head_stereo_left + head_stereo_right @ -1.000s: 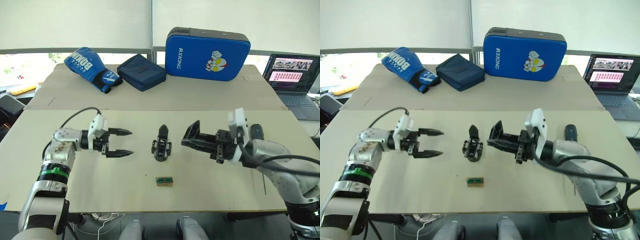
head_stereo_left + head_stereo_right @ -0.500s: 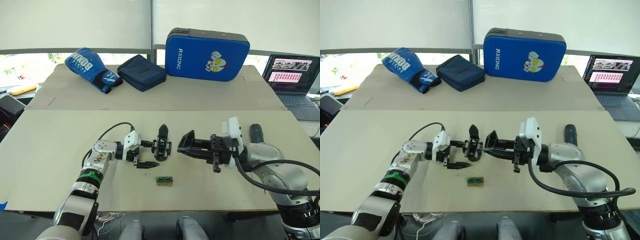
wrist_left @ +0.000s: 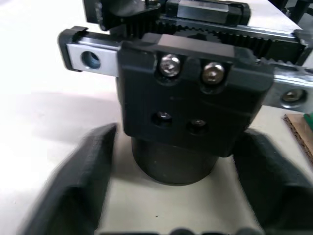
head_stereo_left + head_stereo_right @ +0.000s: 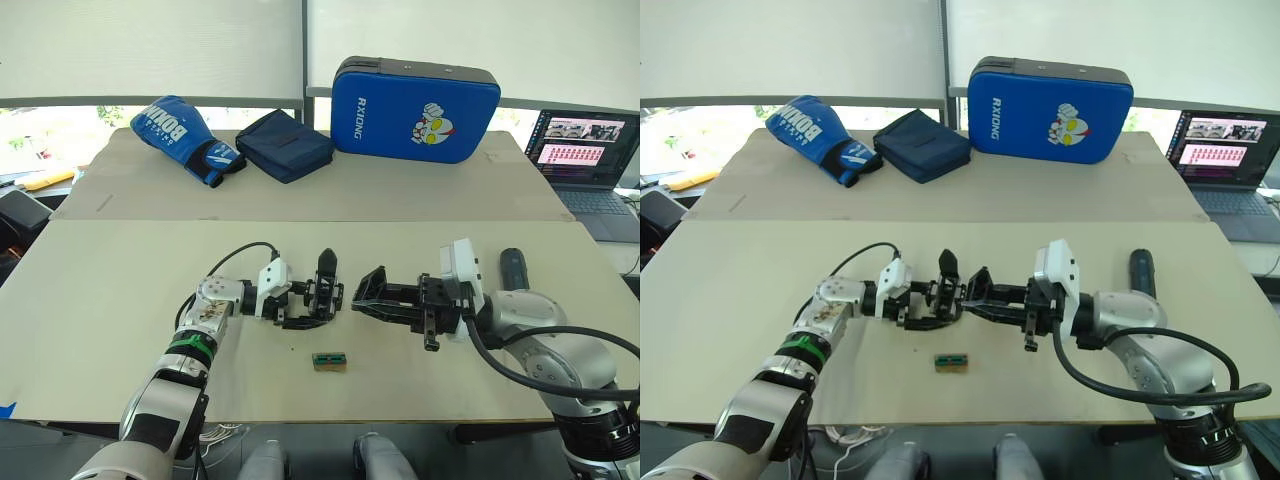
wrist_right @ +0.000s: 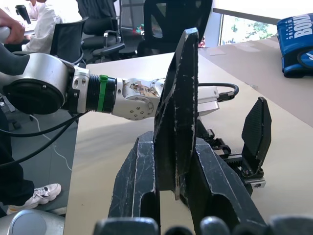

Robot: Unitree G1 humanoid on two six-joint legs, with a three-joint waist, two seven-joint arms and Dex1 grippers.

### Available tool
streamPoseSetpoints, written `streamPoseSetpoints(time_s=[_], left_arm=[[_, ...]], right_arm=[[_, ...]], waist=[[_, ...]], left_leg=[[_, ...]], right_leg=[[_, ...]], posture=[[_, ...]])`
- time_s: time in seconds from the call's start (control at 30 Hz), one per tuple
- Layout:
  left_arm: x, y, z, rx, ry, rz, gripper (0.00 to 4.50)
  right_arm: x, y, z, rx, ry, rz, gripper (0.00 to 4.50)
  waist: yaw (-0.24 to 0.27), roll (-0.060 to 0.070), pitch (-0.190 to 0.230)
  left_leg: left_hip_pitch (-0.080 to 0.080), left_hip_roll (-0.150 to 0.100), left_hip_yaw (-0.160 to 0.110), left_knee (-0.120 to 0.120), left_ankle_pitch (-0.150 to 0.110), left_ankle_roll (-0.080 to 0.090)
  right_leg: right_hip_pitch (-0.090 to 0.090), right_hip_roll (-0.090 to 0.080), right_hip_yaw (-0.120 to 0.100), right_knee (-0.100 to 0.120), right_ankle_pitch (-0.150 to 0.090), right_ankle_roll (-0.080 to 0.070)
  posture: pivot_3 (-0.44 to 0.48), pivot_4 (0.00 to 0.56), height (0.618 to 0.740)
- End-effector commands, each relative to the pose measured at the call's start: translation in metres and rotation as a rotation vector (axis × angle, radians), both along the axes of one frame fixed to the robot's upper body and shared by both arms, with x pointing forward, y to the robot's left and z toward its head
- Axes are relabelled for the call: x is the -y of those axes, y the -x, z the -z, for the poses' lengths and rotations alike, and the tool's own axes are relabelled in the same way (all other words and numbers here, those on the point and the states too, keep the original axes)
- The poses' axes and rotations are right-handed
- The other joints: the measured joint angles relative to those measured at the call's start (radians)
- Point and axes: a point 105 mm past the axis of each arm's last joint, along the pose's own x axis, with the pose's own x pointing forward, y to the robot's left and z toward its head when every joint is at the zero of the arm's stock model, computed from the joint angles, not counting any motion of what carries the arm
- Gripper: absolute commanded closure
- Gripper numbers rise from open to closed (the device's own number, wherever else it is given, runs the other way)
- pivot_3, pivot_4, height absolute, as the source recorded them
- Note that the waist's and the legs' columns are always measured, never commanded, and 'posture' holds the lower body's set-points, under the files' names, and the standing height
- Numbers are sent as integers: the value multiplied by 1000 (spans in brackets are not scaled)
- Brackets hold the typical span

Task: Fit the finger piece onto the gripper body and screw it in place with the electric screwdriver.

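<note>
Left hand (image 4: pixel 312 306) has advanced around gripper body (image 4: pixel 325 290) on table (image 4: pixel 100 300).

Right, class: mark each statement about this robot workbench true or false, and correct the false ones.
1. The right gripper holds the finger piece between its jaws. True.
2. The electric screwdriver is in the left gripper. False: it lies on the table beside the right arm.
3. The left gripper's jaws stand open on either side of the gripper body. True.
4. The green-topped block sits on the gripper body. False: it lies on the table, apart from it and nearer the robot.
5. The laptop is shut. False: it is open, with its screen lit.
</note>
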Motion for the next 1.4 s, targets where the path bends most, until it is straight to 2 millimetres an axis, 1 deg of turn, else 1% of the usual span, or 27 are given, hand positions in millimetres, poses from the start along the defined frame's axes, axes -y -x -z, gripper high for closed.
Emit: streamPoseSetpoints(time_s=[0.03,0.13,0.23,0.33,0.5,0.7,0.83,0.9,1.1,1.4], left_arm=[[1,3,2,6,-9,24,2232],[3,3,2,10,-7,25,2228],[5,4,0,19,-4,24,2228],[8,4,-1,26,-4,28,2228],[12,3,-4,44,-21,20,2228],[11,3,-3,55,-52,4,2228],[11,5,-1,48,-55,0,2228],[10,5,-1,45,-56,-2,2228],[10,7,1,33,-59,-8,2228],[10,7,3,27,-59,-9,2228]], right_arm=[[-4,5,-7,27,-18,-24,4141],[-7,4,-8,37,-26,-34,4141],[-15,0,-8,56,-26,-42,4141],[-26,-11,-3,87,4,-33,4141],[-37,-25,3,113,39,-26,4141],[-45,-34,15,107,78,-28,4141],[-48,-36,21,97,91,-29,4141],[-49,-37,24,90,97,-29,4141],[-50,-42,35,74,130,-12,4141],[-44,-44,47,46,159,-2,4141]], waist=[[0,0,0],[0,0,0],[0,0,0],[-1,0,0],[3,0,0],[3,0,0],[3,0,0],[2,0,0],[2,0,0],[2,0,0]], left_leg=[[0,0,0,0,0,0],[0,0,0,0,0,0],[0,0,0,0,0,0],[1,0,0,0,0,0],[0,0,0,1,0,0],[1,0,0,1,0,0],[1,0,0,2,0,0],[1,0,0,2,0,0],[1,-1,0,2,0,0],[3,-1,0,3,0,0]], right_leg=[[0,0,0,0,0,0],[0,0,0,0,0,0],[0,0,0,0,0,0],[0,0,0,1,0,0],[1,0,0,1,0,0],[1,0,0,2,0,0],[1,0,0,3,0,0],[1,0,0,7,0,0],[1,0,0,7,0,0],[2,0,0,7,0,0]], posture=[[0,150,740],[0,150,740],[0,150,740],[0,150,740],[0,150,740],[0,150,740],[0,150,740],[0,150,740],[0,150,740],[0,150,740]])
